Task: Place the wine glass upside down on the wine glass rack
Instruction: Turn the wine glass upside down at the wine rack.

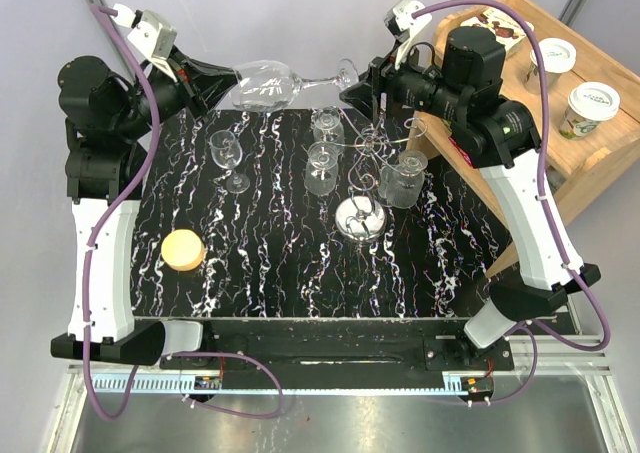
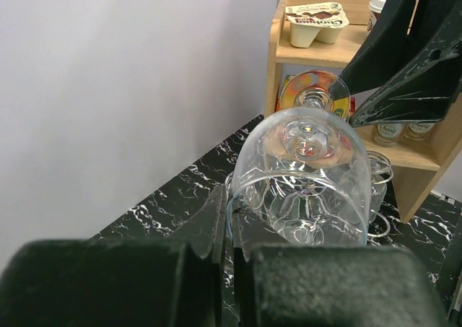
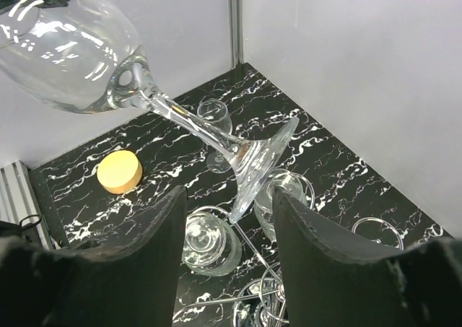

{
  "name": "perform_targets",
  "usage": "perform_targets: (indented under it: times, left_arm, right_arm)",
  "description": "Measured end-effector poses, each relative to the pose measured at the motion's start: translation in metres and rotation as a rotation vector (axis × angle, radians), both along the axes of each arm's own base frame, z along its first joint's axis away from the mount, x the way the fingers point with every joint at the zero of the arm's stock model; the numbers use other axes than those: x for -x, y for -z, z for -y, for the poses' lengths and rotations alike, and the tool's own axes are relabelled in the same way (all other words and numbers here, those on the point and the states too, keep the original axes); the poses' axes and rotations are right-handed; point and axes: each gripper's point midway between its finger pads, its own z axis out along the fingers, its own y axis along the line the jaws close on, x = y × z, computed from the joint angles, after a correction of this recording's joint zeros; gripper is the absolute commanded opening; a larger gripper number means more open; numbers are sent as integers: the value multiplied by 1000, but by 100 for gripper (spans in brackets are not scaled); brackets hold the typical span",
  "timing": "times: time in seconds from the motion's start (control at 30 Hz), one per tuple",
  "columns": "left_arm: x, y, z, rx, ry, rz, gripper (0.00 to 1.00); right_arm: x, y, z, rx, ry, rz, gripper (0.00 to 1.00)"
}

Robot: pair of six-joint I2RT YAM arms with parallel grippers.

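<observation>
The left claw is clenched on the bowl rim of the wine glass, holding it sideways in the air above the tabletop's far edge. The right claw is released, its fingers either side of the stem near the foot. The wine glass rack stands on the tabletop's right half.

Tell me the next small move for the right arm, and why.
Probably close the right gripper on the wine glass at its stem: the open fingers flank stem and foot, while the left gripper grips the bowl's rim, holding the glass sideways.
</observation>
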Motion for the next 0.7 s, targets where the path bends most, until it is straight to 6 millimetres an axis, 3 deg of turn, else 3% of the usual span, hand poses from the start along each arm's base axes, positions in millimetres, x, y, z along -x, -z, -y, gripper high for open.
perform_targets:
  times: [0.2, 0.53, 0.63, 0.7]
  left_arm:
    - [2, -1, 3, 3, 16, 6, 0]
    - [5, 6, 10, 10, 59, -16, 0]
    - [6, 5, 12, 11, 69, -15, 0]
    - [6, 5, 13, 14, 76, -12, 0]
  right_arm:
    - [-4, 3, 1, 6, 19, -6, 54]
    - [-13, 7, 6, 12, 70, -9, 42]
    - [-16, 11, 6, 15, 84, -16, 37]
    - [-19, 14, 6, 16, 93, -24, 28]
